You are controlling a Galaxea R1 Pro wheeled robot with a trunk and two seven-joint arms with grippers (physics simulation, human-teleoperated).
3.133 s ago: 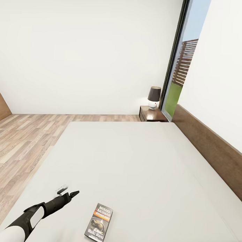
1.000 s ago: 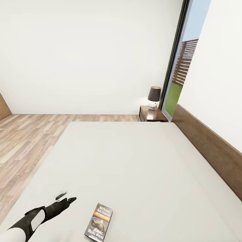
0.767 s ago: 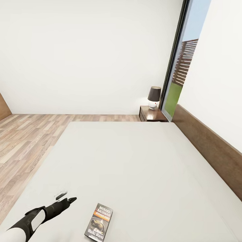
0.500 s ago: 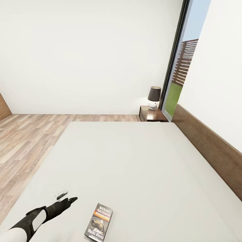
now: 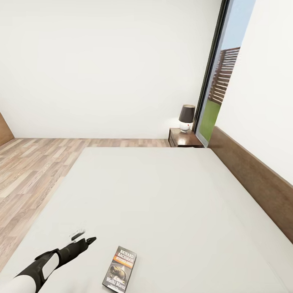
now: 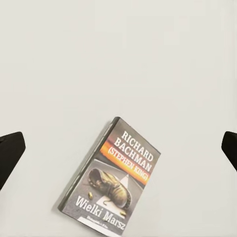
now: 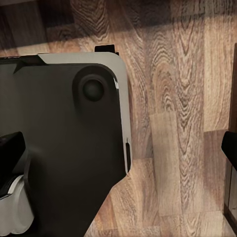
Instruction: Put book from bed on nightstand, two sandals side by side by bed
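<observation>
The book (image 5: 120, 270) lies flat on the light-grey bed (image 5: 161, 197), near its front edge, dark cover with an orange band facing up. My left gripper (image 5: 84, 237) hovers just left of it, open and holding nothing. In the left wrist view the book (image 6: 111, 177) lies between and beyond the widely spread fingertips (image 6: 10, 158). A nightstand (image 5: 185, 138) stands past the bed's far corner. My right gripper (image 7: 119, 148) is open over the wood floor beside the robot's base (image 7: 64, 143). The sandals are out of view.
A dark-shaded lamp (image 5: 186, 117) stands on the nightstand. The brown headboard (image 5: 255, 180) runs along the bed's right side. A tall window (image 5: 220, 81) is behind the nightstand. Wood-plank floor (image 5: 32, 163) stretches left of the bed.
My left gripper dipped back a little from three seconds ago, then edged forward and up again. The book has not moved.
</observation>
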